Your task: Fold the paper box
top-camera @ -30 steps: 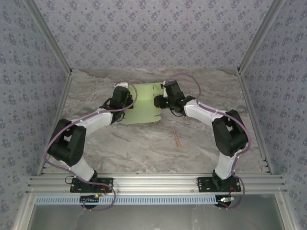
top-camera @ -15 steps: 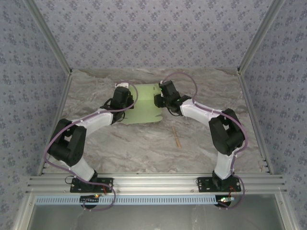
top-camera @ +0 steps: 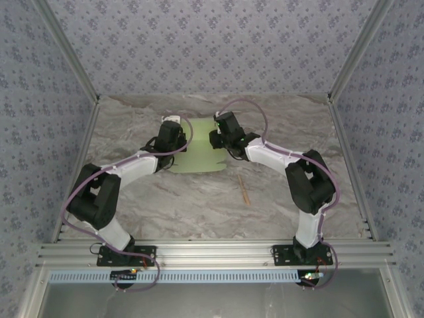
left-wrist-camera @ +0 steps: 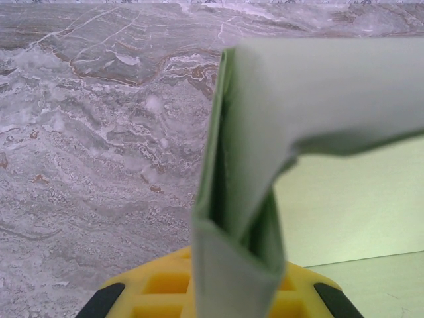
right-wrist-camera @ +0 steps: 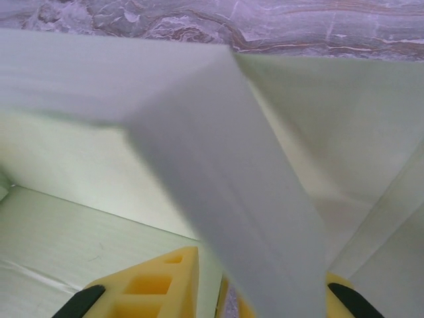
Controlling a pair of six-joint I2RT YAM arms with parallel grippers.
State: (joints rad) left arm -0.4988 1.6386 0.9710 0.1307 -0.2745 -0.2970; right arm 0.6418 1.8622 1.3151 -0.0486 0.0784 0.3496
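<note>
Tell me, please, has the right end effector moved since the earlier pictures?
Yes. In the top view the right end effector has shifted left, away from the wooden stick, which lies unmoved, and farther over the paper box.

I see a tabletop (top-camera: pixel 199 205) of grey marble veined with brown, evenly lit with no hard shadows. Walls papered in a blue-grey flower print close it in at the back (top-camera: pixel 212 46), left (top-camera: pixel 33 132) and right (top-camera: pixel 397 132). Aluminium posts (top-camera: pixel 67 54) run up the corners, and a ribbed aluminium rail (top-camera: pixel 212 252) crosses the near edge.
</note>
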